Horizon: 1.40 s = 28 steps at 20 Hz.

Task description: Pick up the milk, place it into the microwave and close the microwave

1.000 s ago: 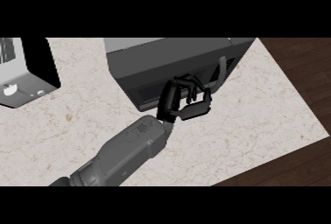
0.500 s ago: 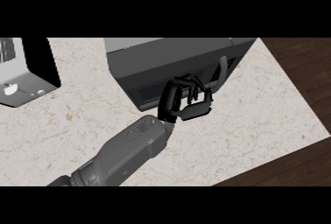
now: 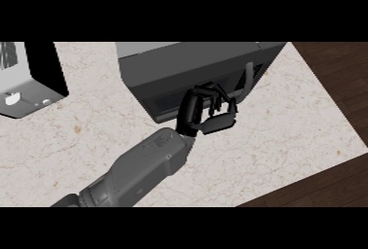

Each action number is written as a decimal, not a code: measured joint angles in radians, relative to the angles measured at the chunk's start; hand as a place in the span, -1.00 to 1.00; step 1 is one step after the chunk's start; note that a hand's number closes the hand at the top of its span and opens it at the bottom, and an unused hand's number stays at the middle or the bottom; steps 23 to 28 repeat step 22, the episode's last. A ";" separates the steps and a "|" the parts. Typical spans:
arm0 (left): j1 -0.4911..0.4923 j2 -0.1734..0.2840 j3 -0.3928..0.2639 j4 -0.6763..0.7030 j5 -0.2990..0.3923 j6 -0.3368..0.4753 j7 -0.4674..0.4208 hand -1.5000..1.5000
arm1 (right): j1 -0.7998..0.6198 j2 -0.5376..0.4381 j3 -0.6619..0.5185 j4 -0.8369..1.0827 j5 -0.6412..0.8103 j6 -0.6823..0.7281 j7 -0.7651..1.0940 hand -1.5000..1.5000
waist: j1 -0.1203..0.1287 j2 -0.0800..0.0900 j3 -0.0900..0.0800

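Note:
The dark grey microwave (image 3: 194,63) stands at the back middle of the counter, and its door looks closed, with a dark handle (image 3: 247,80) near its right side. My left hand (image 3: 191,113) is right against the microwave's front lower edge. Its fingers (image 3: 214,96) are curled, its thumb lies below them, and nothing shows inside the curl. The grey forearm (image 3: 147,163) comes in from the lower left. No milk is visible anywhere. My right hand does not show.
A white and black appliance (image 3: 32,85) stands at the back left. The marble counter (image 3: 287,141) ends in a corner at the right, with dark wooden floor (image 3: 338,73) beyond its right and lower right edges.

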 measured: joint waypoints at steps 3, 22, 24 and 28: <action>-0.007 0.000 -0.011 0.004 0.011 -0.002 -0.003 1.00 | -0.012 -0.003 -0.004 0.022 -0.018 0.005 0.005 -1.00 | 0.004 0.001 0.000; -0.033 0.000 -0.053 0.020 0.081 -0.006 -0.042 1.00 | -0.090 -0.055 -0.024 0.139 -0.104 0.046 0.046 -1.00 | 0.014 0.006 0.001; -0.033 0.000 -0.053 0.020 0.081 -0.006 -0.042 1.00 | -0.090 -0.055 -0.024 0.139 -0.104 0.046 0.046 -1.00 | 0.014 0.006 0.001; -0.033 0.000 -0.053 0.020 0.081 -0.006 -0.042 1.00 | -0.090 -0.055 -0.024 0.139 -0.104 0.046 0.046 -1.00 | 0.014 0.006 0.001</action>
